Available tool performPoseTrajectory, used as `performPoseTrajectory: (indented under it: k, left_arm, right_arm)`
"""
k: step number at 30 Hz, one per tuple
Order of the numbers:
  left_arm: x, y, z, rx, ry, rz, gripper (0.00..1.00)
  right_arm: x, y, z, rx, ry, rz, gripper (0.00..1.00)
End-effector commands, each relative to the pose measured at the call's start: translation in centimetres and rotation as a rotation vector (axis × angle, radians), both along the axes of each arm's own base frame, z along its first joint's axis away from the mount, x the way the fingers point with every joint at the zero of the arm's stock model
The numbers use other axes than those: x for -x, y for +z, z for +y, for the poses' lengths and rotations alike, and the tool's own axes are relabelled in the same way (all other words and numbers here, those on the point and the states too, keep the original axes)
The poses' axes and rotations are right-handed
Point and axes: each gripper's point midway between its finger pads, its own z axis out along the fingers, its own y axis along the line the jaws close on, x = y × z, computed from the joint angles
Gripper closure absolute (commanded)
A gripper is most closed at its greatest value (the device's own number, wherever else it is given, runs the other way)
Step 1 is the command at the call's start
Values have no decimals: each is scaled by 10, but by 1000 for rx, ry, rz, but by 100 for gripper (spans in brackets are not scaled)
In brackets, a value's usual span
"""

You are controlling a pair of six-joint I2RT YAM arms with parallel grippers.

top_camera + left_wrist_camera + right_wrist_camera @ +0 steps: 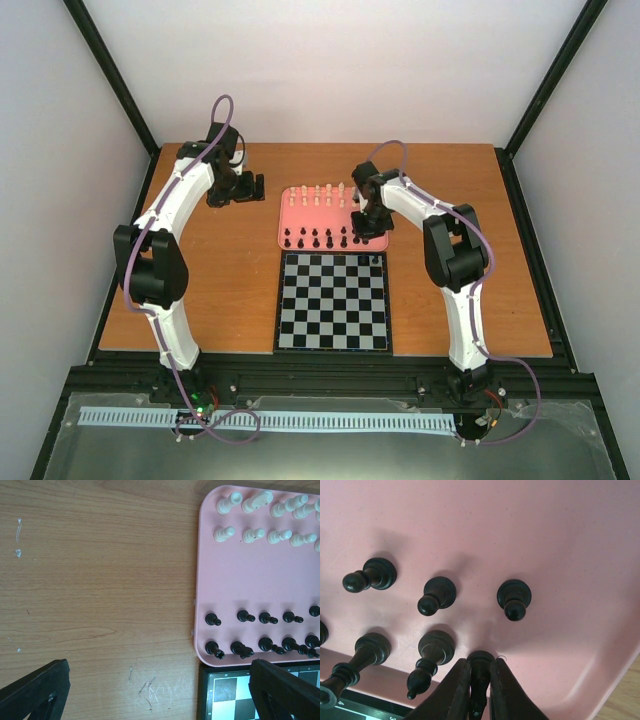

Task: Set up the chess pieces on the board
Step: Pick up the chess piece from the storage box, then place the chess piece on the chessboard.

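Observation:
My right gripper (480, 682) is low over the pink tray (560, 555), shut on the stem of a black chess piece (481, 664) that stands at the tray's near right corner. Other black pieces (438, 594) stand upright around it. From above, the right gripper (365, 225) is at the right end of the black row (315, 238), and the cream pieces (318, 194) fill the far rows. The board (333, 300) lies just in front of the tray, with two black pieces at its far right corner. My left gripper (160, 695) hangs open over bare table, left of the tray (235, 580).
The tray's raised rim (580, 685) curves just right of my right fingers (454, 692). The board's corner (235, 695) shows beside the left gripper's right finger. Wooden table (220, 290) lies left and right of the board, and white walls close it in.

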Motion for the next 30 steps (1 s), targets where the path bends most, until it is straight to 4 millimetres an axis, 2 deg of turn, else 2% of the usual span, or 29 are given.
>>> performPoseTrajectory:
  k: [1,4,7,13,20,24,30]
  left_arm:
    - [-3,10,0,1,9,-22,0]
    - [-3,11,0,4,10,-23,0]
    - [-5,12,-1,9,10,-25,0]
    - [-5,16,-2,11,9,-32,0]
    - [-4,17,-2,19,12,-34,0]
    - [-3,16,-4,29,10,-30,0]
    - [-2,16,-5,33,10,-31,0]
  right_arm:
    - [-5,1,-1,10,3,-6,88]
    - [-4,4,-3,16,6,-9,96]
    - [-5,10,-4,19,9,-21,97]
    - [-8,44,-7,14,5,-88,97]
    - [3,85,-14,-1,-6,-139,97]
    - [27,96,-18,-17,-10,-125,97]
    - [82,88,-17,-29,10,-79,97]
